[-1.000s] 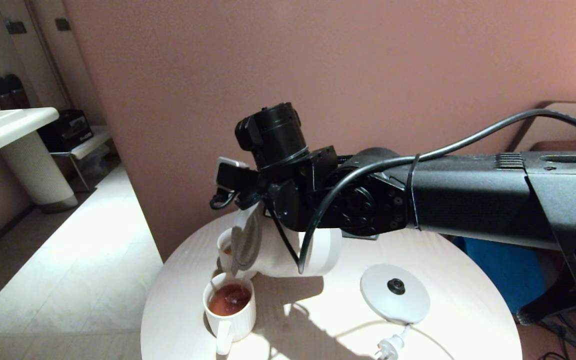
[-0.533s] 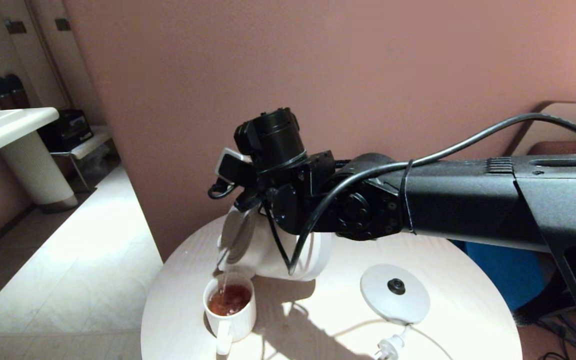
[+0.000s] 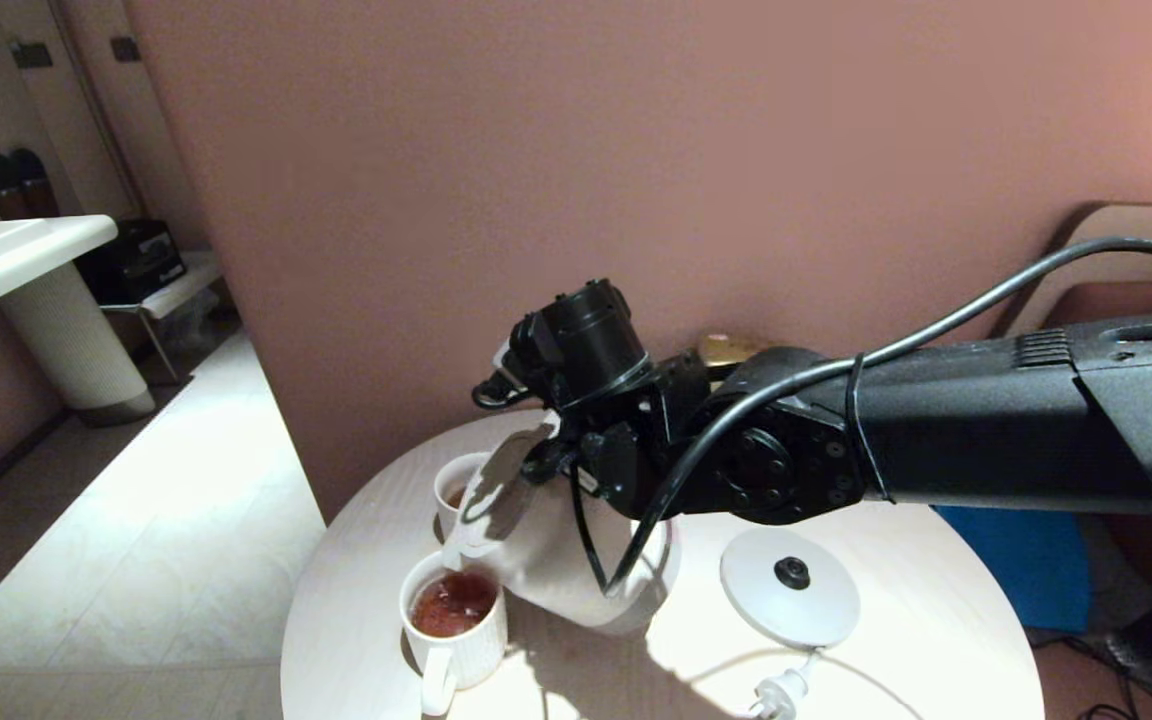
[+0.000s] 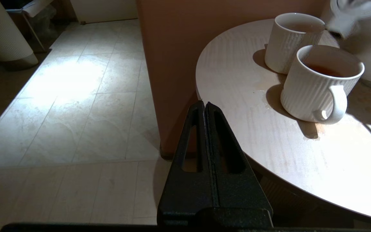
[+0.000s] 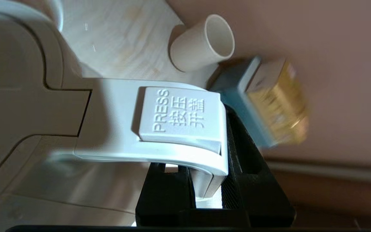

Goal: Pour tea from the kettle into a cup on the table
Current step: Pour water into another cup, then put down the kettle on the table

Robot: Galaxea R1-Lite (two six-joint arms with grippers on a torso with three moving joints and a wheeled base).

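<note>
While tilted over the table [image 3: 896,640], spout above the near cup [image 3: 456,625] of brown tea: the kettle [image 3: 576,560], handle clamped in the right gripper [image 5: 208,190]. Behind, a second cup [image 3: 458,495], also holding tea. Left gripper [image 4: 206,106] closed, empty.

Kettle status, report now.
Right gripper shut on kettle handle; left gripper shut, parked off the table. Kettle tilted, spout over near cup holding tea. Second cup close behind.

Round kettle base [image 3: 789,588], plug [image 3: 774,694], perhaps a gold-lidded box [image 5: 275,103].
</note>
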